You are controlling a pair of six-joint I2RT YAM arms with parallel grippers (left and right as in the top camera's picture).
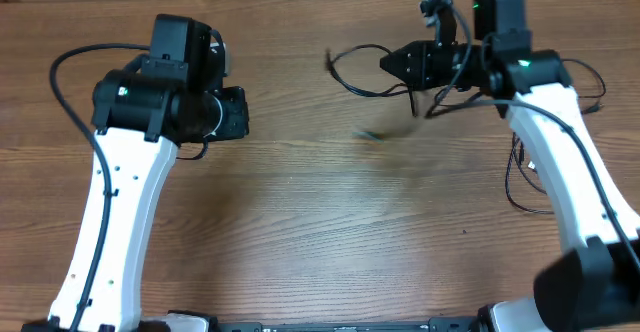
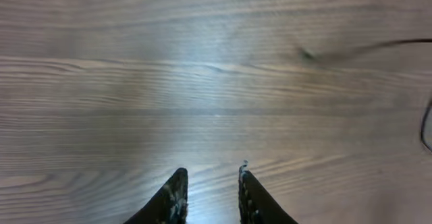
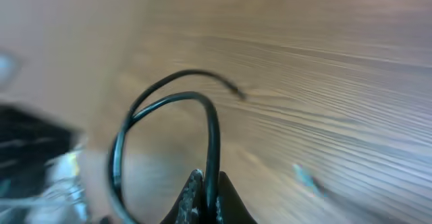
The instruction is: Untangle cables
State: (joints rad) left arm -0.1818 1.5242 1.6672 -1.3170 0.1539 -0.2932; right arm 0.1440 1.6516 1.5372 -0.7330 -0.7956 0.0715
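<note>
**Cable loop (image 3: 214,126) pinched in the closed right gripper (image 3: 206,183) over the table (image 1: 300,222).**
The loop should be drawn away slowly, so that its free end is slipped out and no knot is tightened. Well to the left of the right gripper, the left gripper (image 2: 210,183) is held slightly parted and empty.

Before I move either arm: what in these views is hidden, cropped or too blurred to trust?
Overhead: the right arm hides part of the loose cables beside it, so their crossings are unseen.
Overhead: a small smear above the table is too blurred to identify.
Left wrist: a cable arc is cut off by the right edge.
Right wrist: motion blur; the shapes left of the held cable loop are unreadable.
</note>
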